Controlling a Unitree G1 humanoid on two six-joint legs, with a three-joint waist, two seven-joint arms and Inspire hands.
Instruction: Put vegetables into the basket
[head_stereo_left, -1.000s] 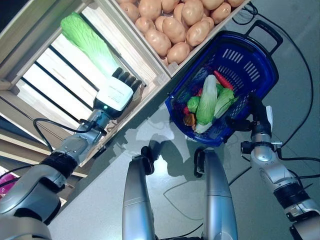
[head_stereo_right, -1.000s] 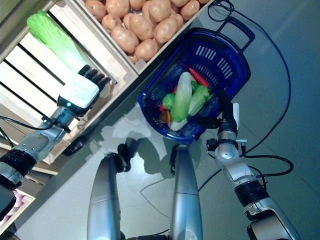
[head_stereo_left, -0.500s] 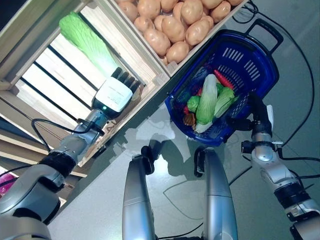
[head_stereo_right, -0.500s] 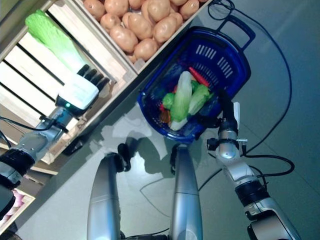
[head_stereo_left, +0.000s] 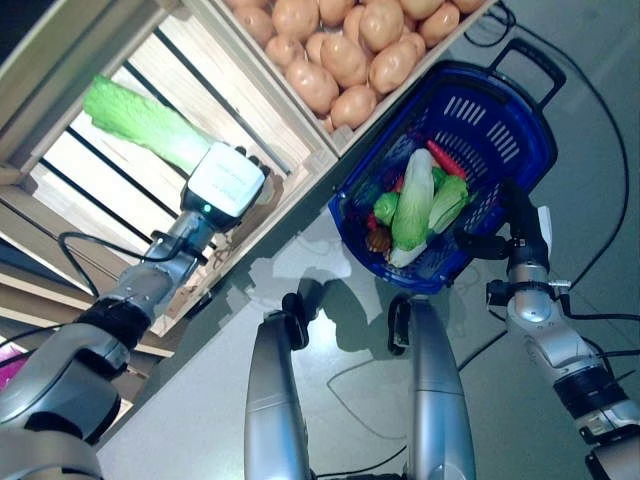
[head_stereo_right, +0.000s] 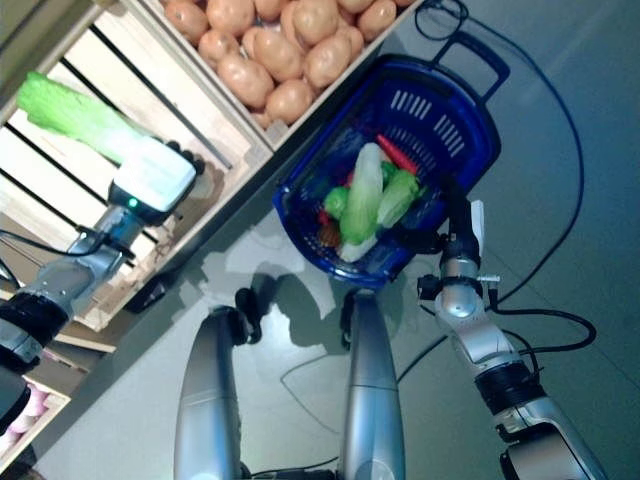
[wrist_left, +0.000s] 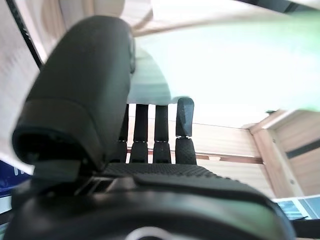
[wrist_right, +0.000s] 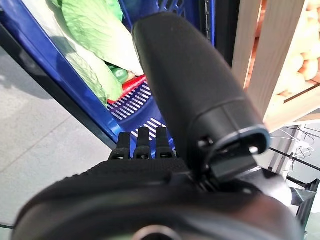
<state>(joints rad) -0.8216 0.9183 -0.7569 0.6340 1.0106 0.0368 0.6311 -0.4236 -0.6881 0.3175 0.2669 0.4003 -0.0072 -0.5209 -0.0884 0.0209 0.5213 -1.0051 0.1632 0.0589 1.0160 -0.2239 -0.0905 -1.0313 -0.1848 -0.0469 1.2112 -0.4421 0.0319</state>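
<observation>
Over crate (head_stereo_left: 120, 190), left hand (head_stereo_left: 225, 180) around cabbage (head_stereo_left: 140, 120)

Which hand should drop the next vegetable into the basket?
Left. The left hand is already closing around the cabbage over the crate, while the right hand is open beside the basket.

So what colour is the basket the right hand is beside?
Blue, a perforated plastic basket with a black handle; clearest in the left eye view.
</observation>
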